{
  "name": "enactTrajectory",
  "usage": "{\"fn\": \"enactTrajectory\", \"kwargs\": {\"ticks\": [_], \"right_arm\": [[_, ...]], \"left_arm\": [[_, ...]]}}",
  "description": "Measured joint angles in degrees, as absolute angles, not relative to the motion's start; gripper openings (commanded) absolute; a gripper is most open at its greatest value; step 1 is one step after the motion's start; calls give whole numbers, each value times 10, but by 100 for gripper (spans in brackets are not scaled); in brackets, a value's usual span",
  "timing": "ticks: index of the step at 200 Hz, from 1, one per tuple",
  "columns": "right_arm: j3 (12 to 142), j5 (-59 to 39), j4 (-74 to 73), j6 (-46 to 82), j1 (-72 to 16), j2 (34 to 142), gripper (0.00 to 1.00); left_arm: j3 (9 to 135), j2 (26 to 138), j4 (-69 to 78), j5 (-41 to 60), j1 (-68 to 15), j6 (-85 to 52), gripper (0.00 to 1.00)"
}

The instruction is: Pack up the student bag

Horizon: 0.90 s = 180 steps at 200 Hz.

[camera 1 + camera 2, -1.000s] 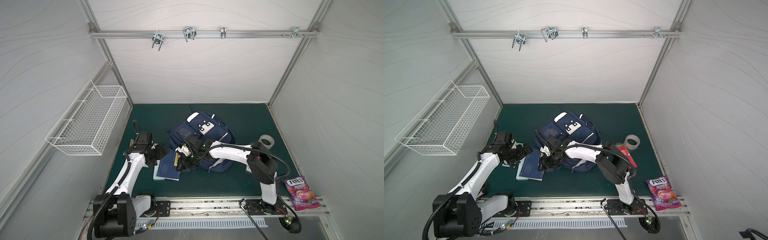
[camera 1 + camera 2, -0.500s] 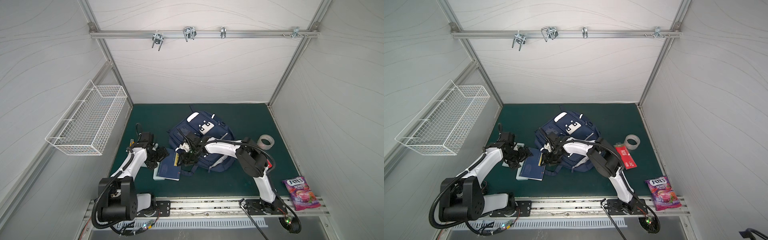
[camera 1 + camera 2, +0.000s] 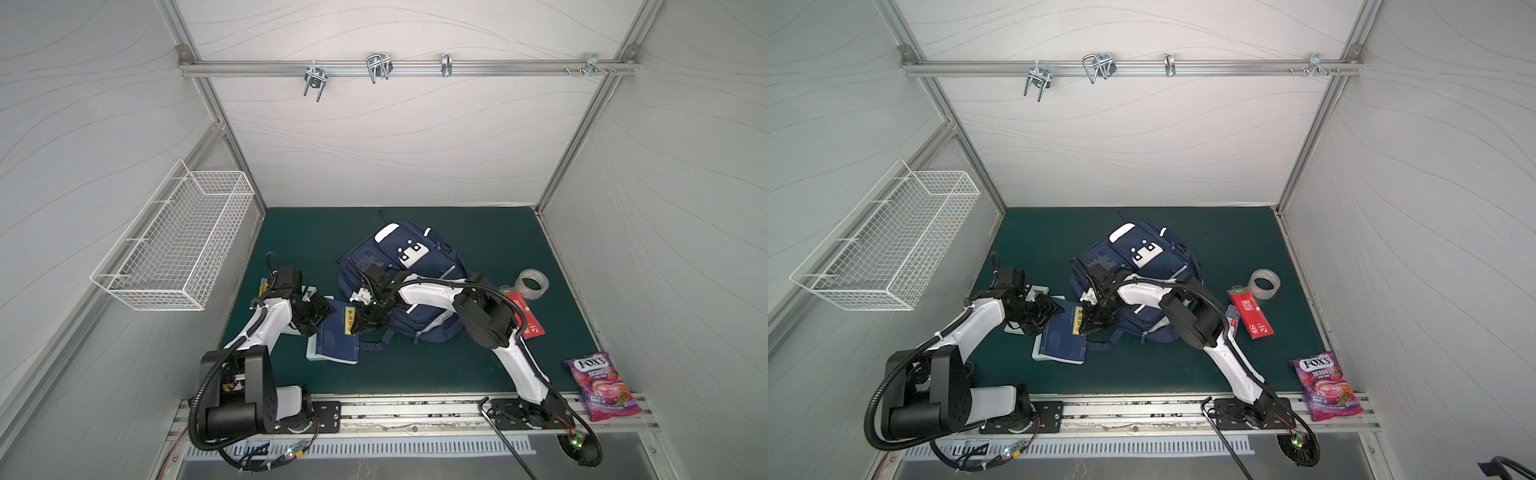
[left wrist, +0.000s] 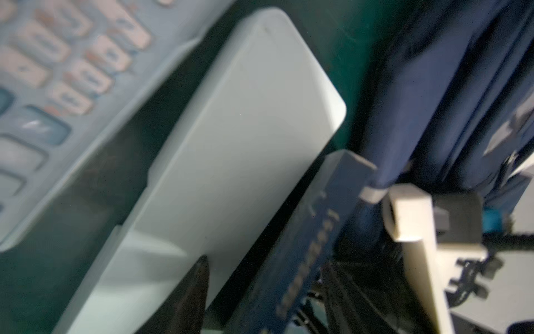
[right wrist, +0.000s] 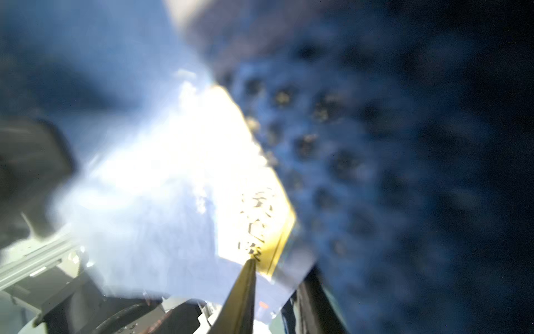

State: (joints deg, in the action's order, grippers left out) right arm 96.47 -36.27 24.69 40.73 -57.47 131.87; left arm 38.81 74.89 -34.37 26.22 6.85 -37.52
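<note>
The student bag [image 3: 432, 266] lies mid-way across the green mat [image 3: 415, 374], a blue book [image 3: 334, 343] just beside it — the right gripper [image 3: 360, 326] straddles the book's yellow-labelled corner, jaws narrow, grip unclear — and the left gripper [image 3: 322, 311], at the book's other edge, has an opening I cannot tell.

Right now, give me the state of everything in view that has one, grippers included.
Navy blue fabric student bag: lying front-up on the green mat; opening not visible.
Dark blue yellow-labelled book: closed, outside the bag.
Left gripper: at the book's edge; grip unclear.
Right gripper: at the book's labelled corner; grip unclear.
Clear tape roll: lying flat, unpacked.
Purple candy bag: on the front rail, unpacked.
</note>
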Motion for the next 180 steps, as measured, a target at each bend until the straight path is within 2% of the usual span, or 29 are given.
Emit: {"fn": "enactTrajectory", "kwargs": {"ticks": [11, 24, 29, 34, 49, 81, 104, 128, 152, 180], "right_arm": [[972, -367, 248, 407, -575, 1323, 26], [974, -367, 249, 407, -575, 1324, 26], [974, -368, 250, 407, -575, 1324, 27], [975, -368, 251, 406, -575, 1324, 30], [976, -363, 263, 398, -568, 1317, 52], [964, -312, 320, 367, -543, 1241, 80], [945, -294, 343, 359, -498, 1125, 84], [911, -304, 338, 364, -436, 993, 89], [847, -350, 314, 378, -373, 884, 91], [775, -419, 276, 406, -319, 817, 93]], "left_arm": [[383, 747, -341, 277, 69, -383, 30], [382, 739, -341, 284, 69, -390, 6], [382, 734, -343, 283, 69, -388, 0], [382, 727, -348, 277, 69, -387, 0], [386, 704, -369, 265, 69, -389, 0], [443, 649, -405, 257, 68, -407, 0], [521, 635, -402, 265, 56, -425, 0], [593, 640, -368, 285, 6, -447, 0], [627, 653, -295, 328, -60, -482, 0], [645, 687, -211, 381, -119, -525, 0]]}}
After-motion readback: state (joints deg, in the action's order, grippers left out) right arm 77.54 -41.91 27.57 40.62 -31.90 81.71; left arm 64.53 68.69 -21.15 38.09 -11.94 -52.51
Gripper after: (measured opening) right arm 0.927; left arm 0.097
